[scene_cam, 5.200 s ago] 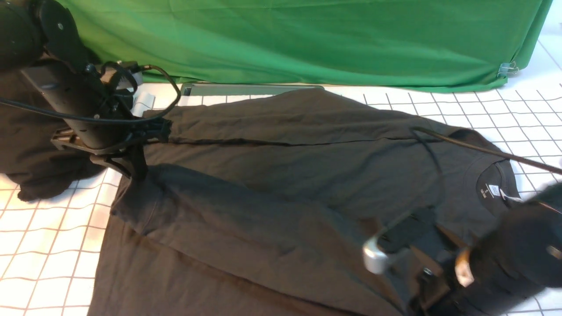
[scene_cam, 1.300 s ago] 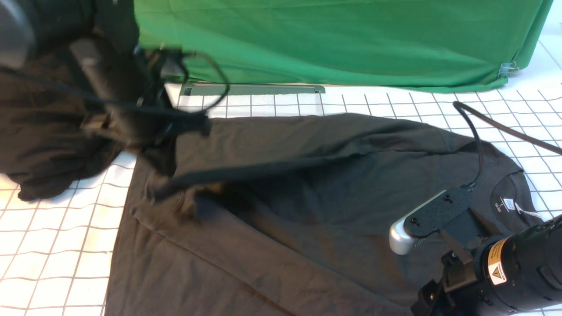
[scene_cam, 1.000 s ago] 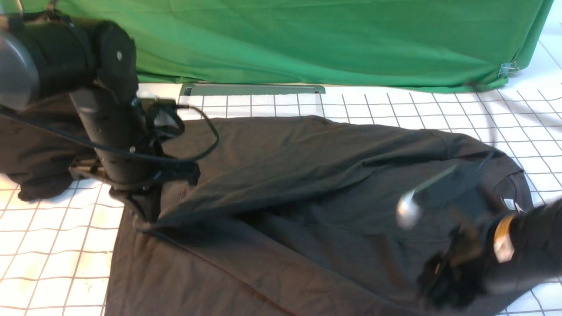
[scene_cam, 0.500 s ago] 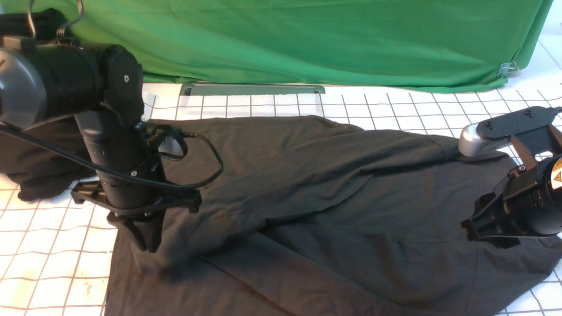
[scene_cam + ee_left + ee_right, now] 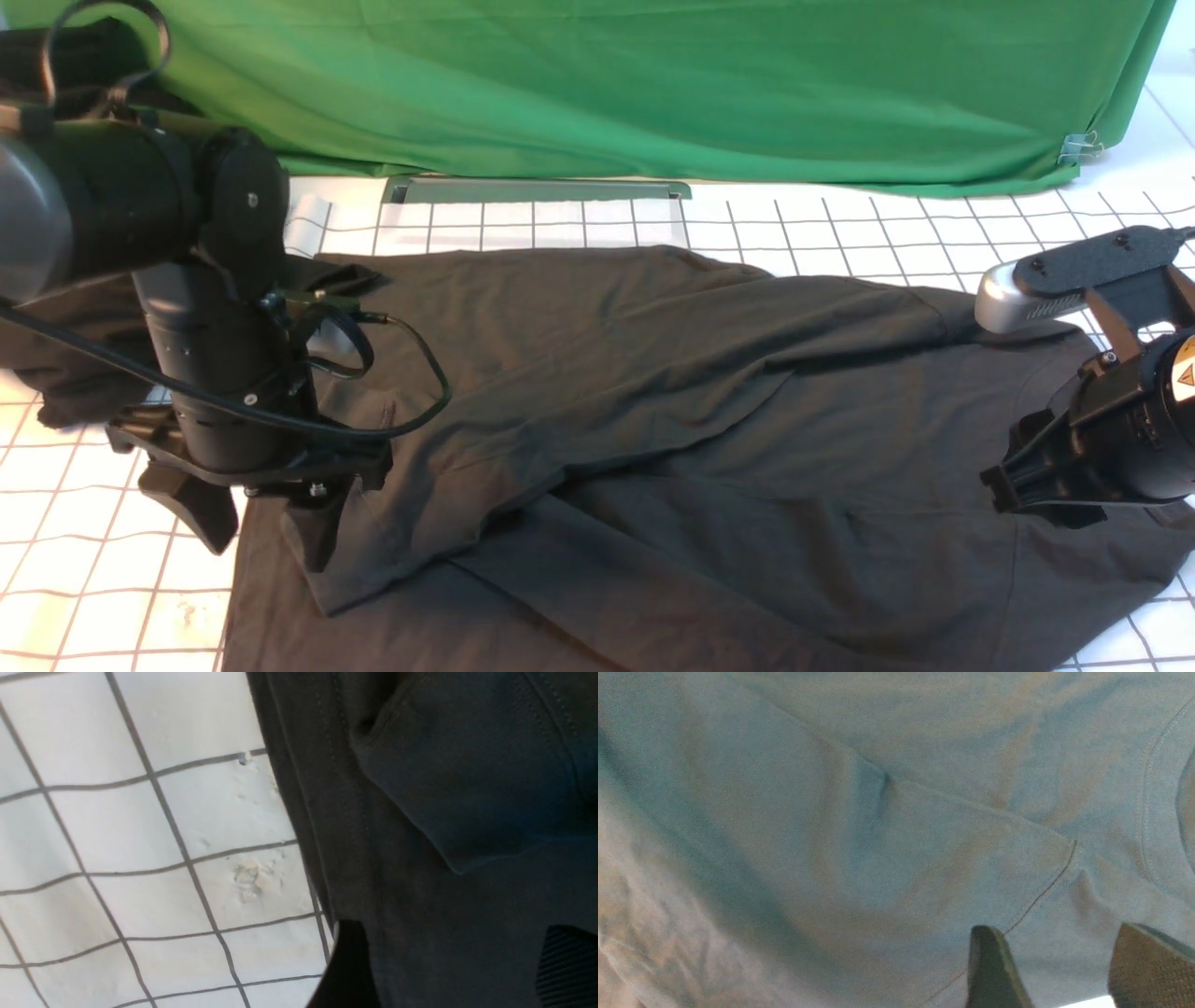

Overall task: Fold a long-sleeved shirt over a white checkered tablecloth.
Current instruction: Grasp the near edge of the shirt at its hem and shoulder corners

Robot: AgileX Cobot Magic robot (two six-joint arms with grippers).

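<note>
Left tool point(image 5: 269, 551) vertical, jaws apart, over long-sleeved shirt point(image 5: 653, 420)

Matt, finely knit cloth for the shirt point(image 5: 653, 373), with stitched seams. Smooth white tablecloth point(image 5: 93, 579), scuffed and speckled near its left edge. Matt green cloth point(image 5: 653, 84) at the far edge, creased.

Entry 1: warning label point(image 5: 1184, 374), orange-yellow, fixed on the black barrel of the right arm point(image 5: 1134, 448), set back behind the jaws of the right gripper point(image 5: 1005, 487). It bore a triangle hazard sign. The picture's edge cut the label off, and whatever small print stood beside the triangle was too small to read. It showed in the front view only.

Entry 2: both wrist views. No lettering, number or brand could be read between or around the jaws.
</note>
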